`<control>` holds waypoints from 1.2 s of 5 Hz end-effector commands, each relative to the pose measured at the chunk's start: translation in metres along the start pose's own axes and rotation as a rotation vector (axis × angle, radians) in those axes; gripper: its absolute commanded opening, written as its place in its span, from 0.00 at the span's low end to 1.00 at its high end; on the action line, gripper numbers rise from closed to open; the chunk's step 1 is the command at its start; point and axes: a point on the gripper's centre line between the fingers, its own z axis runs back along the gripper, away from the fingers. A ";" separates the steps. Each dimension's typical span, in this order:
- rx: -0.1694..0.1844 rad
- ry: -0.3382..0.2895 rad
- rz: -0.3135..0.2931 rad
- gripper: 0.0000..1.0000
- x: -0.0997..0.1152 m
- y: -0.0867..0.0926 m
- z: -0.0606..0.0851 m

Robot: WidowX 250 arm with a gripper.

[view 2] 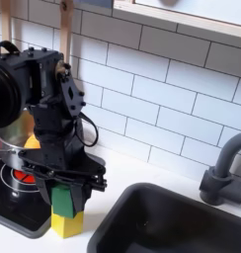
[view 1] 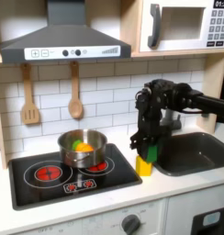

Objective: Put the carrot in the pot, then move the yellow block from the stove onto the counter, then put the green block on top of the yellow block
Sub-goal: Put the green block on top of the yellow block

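In both exterior views the yellow block (view 1: 142, 167) (view 2: 65, 225) stands on the cream counter (view 1: 183, 188) between the stove (view 1: 50, 179) (view 2: 12, 190) and the sink. Held off-centre over it is the green block (view 1: 152, 151) (view 2: 63, 202), their faces touching or nearly so. My gripper (view 1: 151, 147) (view 2: 63, 196) comes down from above and is shut on the green block, one finger on each side. The steel pot (view 1: 83, 150) (view 2: 6, 138) rests on the stove's back burner with the orange carrot (view 1: 82, 145) (view 2: 31, 142) inside it.
A dark grey sink (view 1: 192, 152) (view 2: 182, 222) lies just beside the blocks, with a grey faucet (view 2: 225, 170) behind it. Wooden utensils (view 1: 29, 99) hang on the tiled wall. A range hood (view 1: 63, 37) and a microwave (view 1: 183, 26) sit overhead.
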 end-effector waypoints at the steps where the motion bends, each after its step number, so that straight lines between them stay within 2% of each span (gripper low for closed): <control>1: 0.008 -0.005 0.004 0.00 0.003 0.002 0.000; 3: 0.007 -0.004 0.003 0.00 0.004 0.002 -0.002; 4: 0.005 -0.002 0.008 0.32 0.005 0.002 -0.002; 5: 0.015 0.000 0.023 1.00 0.005 0.009 -0.001; 6: 0.010 0.004 0.034 1.00 0.005 0.009 -0.004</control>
